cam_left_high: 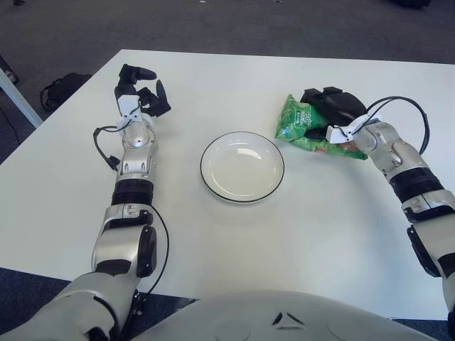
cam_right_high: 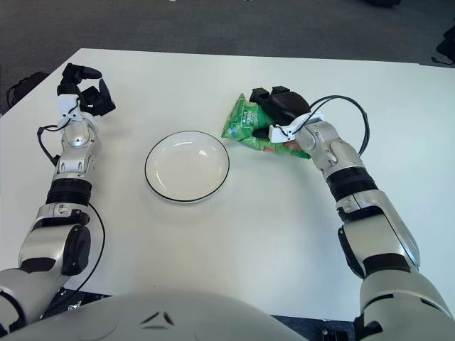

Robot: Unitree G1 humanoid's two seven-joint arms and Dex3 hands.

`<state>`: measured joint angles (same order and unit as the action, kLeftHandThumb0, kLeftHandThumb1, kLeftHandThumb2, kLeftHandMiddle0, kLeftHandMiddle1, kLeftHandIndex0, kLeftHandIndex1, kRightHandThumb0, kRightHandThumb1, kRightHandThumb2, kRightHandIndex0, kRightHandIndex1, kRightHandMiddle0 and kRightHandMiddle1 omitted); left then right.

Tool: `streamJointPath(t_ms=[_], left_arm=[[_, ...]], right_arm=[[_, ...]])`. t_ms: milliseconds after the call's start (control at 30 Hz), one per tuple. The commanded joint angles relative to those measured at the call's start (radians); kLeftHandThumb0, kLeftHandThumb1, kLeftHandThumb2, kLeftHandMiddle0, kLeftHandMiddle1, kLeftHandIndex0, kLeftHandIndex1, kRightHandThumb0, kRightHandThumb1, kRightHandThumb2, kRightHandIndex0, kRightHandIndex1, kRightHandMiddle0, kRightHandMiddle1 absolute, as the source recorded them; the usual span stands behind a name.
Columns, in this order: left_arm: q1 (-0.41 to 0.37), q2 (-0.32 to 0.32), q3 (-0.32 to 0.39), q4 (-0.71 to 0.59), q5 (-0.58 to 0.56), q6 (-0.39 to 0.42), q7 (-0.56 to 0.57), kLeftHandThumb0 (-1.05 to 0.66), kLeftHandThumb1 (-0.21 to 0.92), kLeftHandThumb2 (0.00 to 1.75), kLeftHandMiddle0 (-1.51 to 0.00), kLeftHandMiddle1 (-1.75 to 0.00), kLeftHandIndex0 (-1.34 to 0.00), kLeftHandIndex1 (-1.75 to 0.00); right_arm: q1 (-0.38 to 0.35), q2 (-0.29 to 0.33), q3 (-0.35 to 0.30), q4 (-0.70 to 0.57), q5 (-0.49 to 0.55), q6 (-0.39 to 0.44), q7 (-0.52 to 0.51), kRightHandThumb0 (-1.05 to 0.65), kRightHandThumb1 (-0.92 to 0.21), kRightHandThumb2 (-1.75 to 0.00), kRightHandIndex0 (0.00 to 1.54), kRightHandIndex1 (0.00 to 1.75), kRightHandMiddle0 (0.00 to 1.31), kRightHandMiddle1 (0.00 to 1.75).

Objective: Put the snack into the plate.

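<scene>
The right robot hand (cam_left_high: 333,108) is still closing over the green snack bag (cam_left_high: 302,126), its dark fingers wrapping across the bag's upper right portion; the bag crumples under the hand, and its lower edge appears to touch the tabletop (cam_left_high: 320,227) yet, though the view does not settle whether it is already lifted clear. The bag sits to the right of the white plate (cam_left_high: 242,167), near its rim but not over it. The plate holds nothing. The left robot hand (cam_left_high: 142,96) shows at the far left of the tabletop, well apart from the plate, fingers curled nearly shut and holding nothing, taking no part. Assessment: the grasp stage looks nearly complete; the carry leftward to the plate and the release into it remain undone, so the task is roughly at its midpoint at best
</scene>
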<state>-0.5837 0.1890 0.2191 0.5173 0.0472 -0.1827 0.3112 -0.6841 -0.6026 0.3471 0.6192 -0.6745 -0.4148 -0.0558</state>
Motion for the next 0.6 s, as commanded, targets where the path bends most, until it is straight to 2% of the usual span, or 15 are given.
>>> streamJointPath(t_ms=[0,400,567], left_arm=[[0.004,0.01,0.006,0.008,-0.001,-0.005,0.002,-0.46,0.39,1.22,-1.09,-1.75,-0.55,-1.75],[0.004,0.004,0.001,0.005,0.004,-0.002,0.007,-0.45,0.4,1.21,-1.04,-1.75,-0.54,-1.75],[0.006,-0.001,-0.002,0.003,0.004,-0.005,0.009,-0.45,0.4,1.21,-1.04,-1.75,-0.54,-1.75]], right_arm=[[0.023,0.017,-0.014,0.033,0.032,-0.015,0.0,0.0,-0.1,-1.49,0.79,1.52,0.63,1.74],[0.037,0.026,-0.1,-0.09,0.123,0.058,0.045,0.0,-0.11,-1.52,0.81,1.61,0.55,1.75],[0.034,0.032,-0.148,-0.245,0.153,0.15,0.098,0.0,-0.1,-1.53,0.8,1.64,0.55,1.75]])
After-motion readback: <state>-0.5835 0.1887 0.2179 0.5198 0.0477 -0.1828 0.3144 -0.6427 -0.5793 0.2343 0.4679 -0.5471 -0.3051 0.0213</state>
